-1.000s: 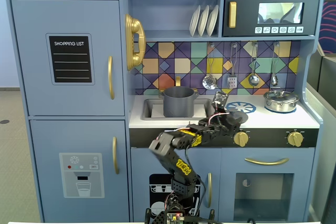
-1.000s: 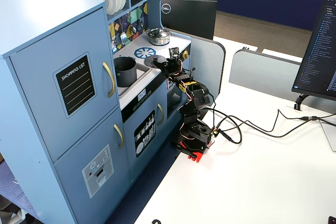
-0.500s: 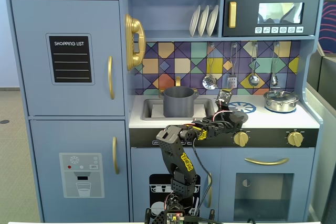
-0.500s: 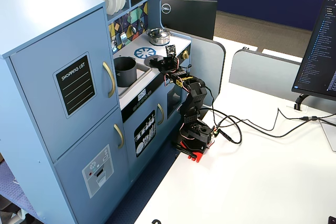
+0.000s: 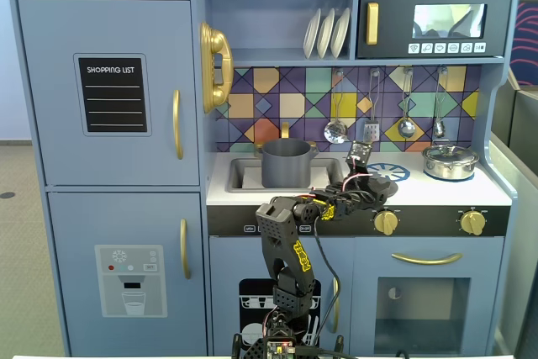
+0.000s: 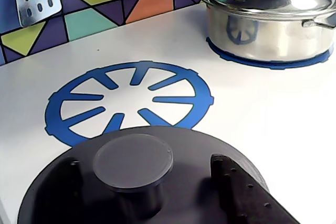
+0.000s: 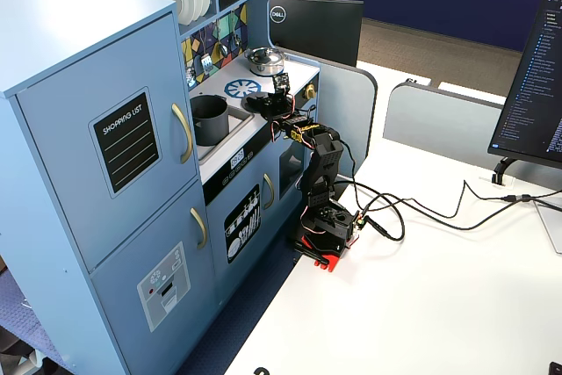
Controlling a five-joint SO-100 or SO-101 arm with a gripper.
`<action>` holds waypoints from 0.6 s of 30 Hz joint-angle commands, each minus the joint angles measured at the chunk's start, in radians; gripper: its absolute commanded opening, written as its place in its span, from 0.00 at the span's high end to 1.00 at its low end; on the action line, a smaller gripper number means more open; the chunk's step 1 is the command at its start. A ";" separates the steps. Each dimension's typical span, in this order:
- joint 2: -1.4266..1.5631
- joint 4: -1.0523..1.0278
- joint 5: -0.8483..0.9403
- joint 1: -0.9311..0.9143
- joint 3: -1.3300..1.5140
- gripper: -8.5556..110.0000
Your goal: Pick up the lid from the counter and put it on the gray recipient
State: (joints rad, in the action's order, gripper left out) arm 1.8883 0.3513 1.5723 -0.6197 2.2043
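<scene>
The lid [image 6: 173, 182], a flat matte dark-gray disc with a short round knob, is seen lying on the smooth white table [image 6: 262, 119] just in front of a blue printed burner ring [image 6: 128, 100]. In the wrist view the tool [image 6: 152, 182] is set around the knob, one textured black finger [image 6: 236, 192] beside it; whether it is clamped cannot be told. The gray recipient [image 5: 286, 163], a matte cylinder, stands in the sink well apart. A shiny silver pot [image 6: 268, 17] sits behind.
</scene>
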 commanded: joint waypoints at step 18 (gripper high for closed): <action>0.028 0.014 0.052 0.054 -0.137 0.93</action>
State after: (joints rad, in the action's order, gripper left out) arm 1.8807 0.3513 1.6291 -0.5814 2.1721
